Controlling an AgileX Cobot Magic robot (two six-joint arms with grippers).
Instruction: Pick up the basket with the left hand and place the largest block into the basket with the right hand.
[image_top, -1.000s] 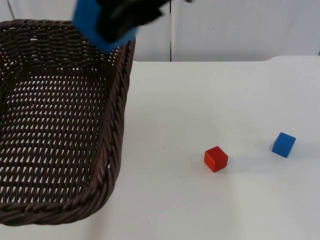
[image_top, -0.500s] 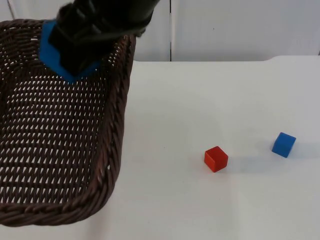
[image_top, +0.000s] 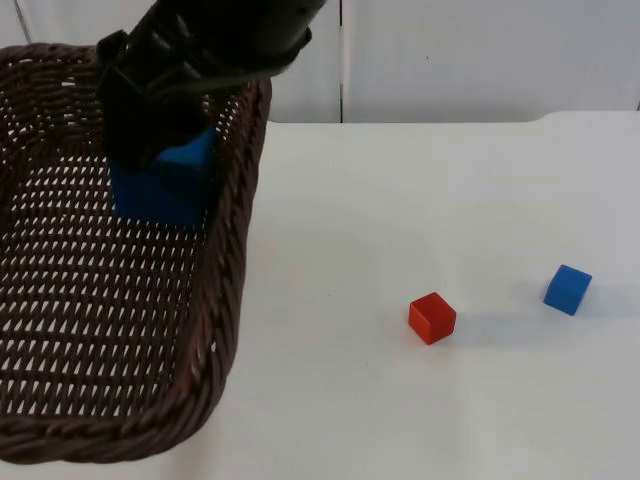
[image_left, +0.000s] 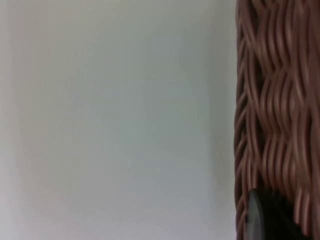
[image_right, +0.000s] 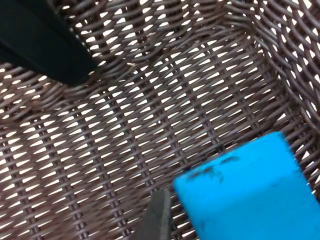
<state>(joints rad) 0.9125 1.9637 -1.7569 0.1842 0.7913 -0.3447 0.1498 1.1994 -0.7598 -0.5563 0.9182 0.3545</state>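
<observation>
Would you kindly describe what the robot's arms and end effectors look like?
The right arm is a bulky, matt black housing ending in the right end effector over the basket. The left end effector, at the basket's rim, shows a rounded black fingertip with a grey edge.

Red cube (image_top: 432, 318), small blue cube (image_top: 568, 289)

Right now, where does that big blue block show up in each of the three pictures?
Top view: the big blue block is inside the basket, under the right gripper.
Left wrist view: not in it; just the basket's wall.
Right wrist view: over the basket's woven floor, block at.
Shared landmark: the basket.
</observation>
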